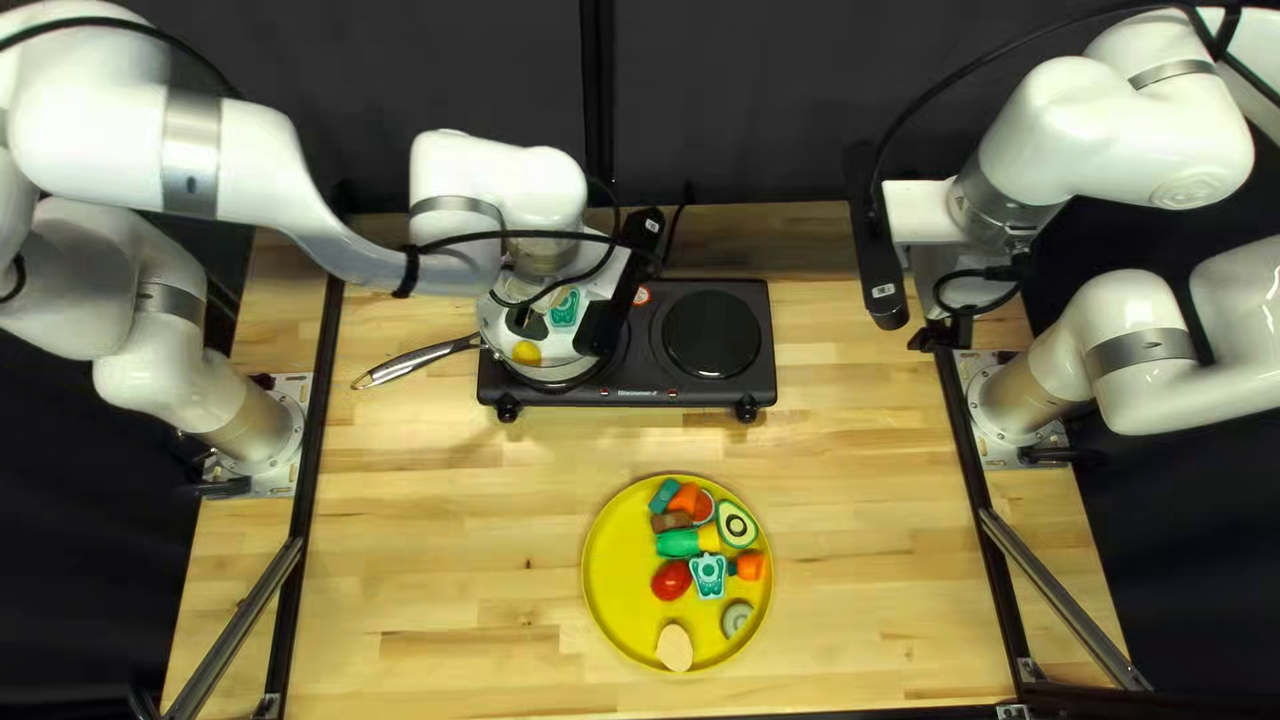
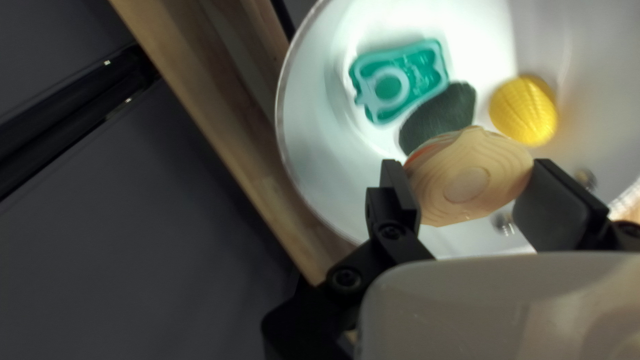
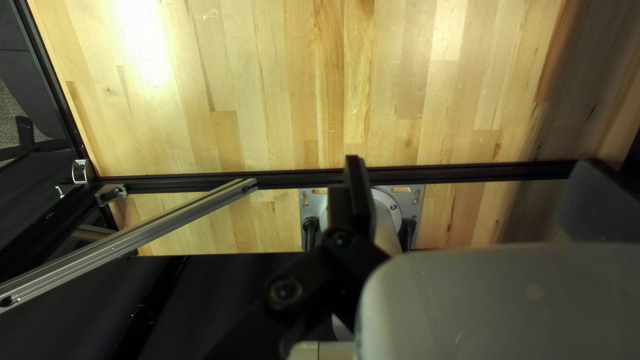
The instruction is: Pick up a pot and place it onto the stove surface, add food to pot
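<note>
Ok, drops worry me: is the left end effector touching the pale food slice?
Touching. The left wrist view shows the left end effector with its two fingers against opposite edges of the pale food slice.

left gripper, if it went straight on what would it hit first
Probably the dark green piece or the floor of the pot beside it, held onion piece leading; depth is unclear.

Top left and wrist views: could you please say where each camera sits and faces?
Top left: above the near edge, slanting down at the table; left arm, right arm show.
Left wrist: on that arm, facing past left gripper into the pot.
Right wrist: on that arm, facing past right gripper to table.
First two share the pot.
</note>
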Controlling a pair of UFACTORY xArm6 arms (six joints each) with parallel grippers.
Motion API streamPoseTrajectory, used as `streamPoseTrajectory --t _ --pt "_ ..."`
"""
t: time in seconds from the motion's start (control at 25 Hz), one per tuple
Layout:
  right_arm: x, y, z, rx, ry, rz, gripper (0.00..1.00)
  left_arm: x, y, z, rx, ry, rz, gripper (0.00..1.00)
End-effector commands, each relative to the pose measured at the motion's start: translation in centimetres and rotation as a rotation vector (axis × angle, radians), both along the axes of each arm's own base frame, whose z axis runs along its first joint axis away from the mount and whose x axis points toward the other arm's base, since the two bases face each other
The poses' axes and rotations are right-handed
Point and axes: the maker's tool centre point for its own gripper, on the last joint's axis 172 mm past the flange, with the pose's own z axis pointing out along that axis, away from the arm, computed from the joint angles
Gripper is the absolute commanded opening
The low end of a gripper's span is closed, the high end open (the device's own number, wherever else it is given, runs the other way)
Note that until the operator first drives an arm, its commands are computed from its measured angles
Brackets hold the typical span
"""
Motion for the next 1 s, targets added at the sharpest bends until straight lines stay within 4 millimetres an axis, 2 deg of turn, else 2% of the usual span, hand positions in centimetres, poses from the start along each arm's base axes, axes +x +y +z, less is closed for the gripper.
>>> streamPoseTrajectory --t 0.04,0.2,0.28,0.32,0.36,0.4,0.44,0.52,0.68,0.72,0.76,0.84,1.0 --pt "0.0 0.0 0.0 0.000 0.000 0.000 1.00 -0.2 -0.4 -0.4 -0.006 -0.010 0.010 0.00" --pt "0.0 0.0 0.0 0.000 0.000 0.000 1.00 -0.4 -0.7 -0.4 -0.008 -0.013 0.014 0.02" --pt "0.0 0.0 0.0 0.000 0.000 0.000 1.00 -0.4 -0.8 -0.3 -0.008 -0.013 0.016 0.54" --pt "0.0 0.0 0.0 0.000 0.000 0.000 1.00 -0.4 -0.8 -0.2 -0.007 -0.013 0.017 0.62" --pt "0.0 0.0 0.0 0.000 0.000 0.000 1.00 -0.5 -0.8 0.1 -0.006 -0.013 0.017 0.83" --pt "0.0 0.0 0.0 0.000 0.000 0.000 1.00 -0.6 -0.8 0.7 -0.005 -0.011 0.017 0.93" --pt "0.0 0.0 0.0 0.000 0.000 0.000 1.00 -0.6 -0.9 1.1 -0.004 -0.010 0.017 1.00" --pt "0.0 0.0 0.0 0.000 0.000 0.000 1.00 -0.8 -1.4 2.5 0.000 -0.007 0.018 1.00" --pt "0.0 0.0 0.0 0.000 0.000 0.000 1.00 -0.6 -4.7 6.5 0.015 0.007 0.023 1.00" --pt "0.0 0.0 0.0 0.000 0.000 0.000 1.00 -0.5 -5.2 6.9 0.018 0.010 0.025 1.00" --pt "0.0 0.0 0.0 0.000 0.000 0.000 1.00 -0.1 -7.5 8.7 0.028 0.019 0.026 1.00" --pt "0.0 0.0 0.0 0.000 0.000 0.000 1.00 0.3 -11.0 10.9 0.046 0.035 0.022 1.00" --pt "0.0 0.0 0.0 0.000 0.000 0.000 1.00 0.0 -16.9 13.8 0.061 0.059 0.051 1.00"
